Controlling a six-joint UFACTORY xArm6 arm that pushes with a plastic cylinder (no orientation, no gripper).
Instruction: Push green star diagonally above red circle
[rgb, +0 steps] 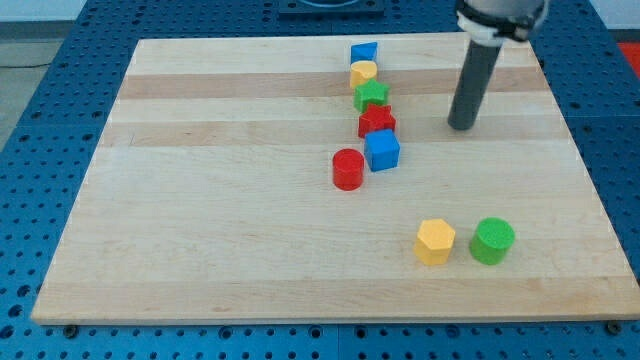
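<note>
In the camera view, a pale wooden board (250, 220) lies on a blue perforated table (40, 90). The dark rod comes down from the upper right of the frame, and my tip (461, 126) rests on the board right of centre in the upper half; it carries no gripper, so it grasps nothing and touches no block. A column of blocks runs down the upper middle of the frame: a blue block (364, 52) of unclear shape at the top, a yellow block (363, 73) just below it, then the green star (371, 96), then a red star (377, 122), all close together or touching. The green star sits well to the left of my tip. Below the red star is a blue cube (382, 150), and just to its lower left the red circle (348, 169). In the lower right stand a yellow hexagon (435, 242) and a green cylinder (492, 241), side by side but apart.
</note>
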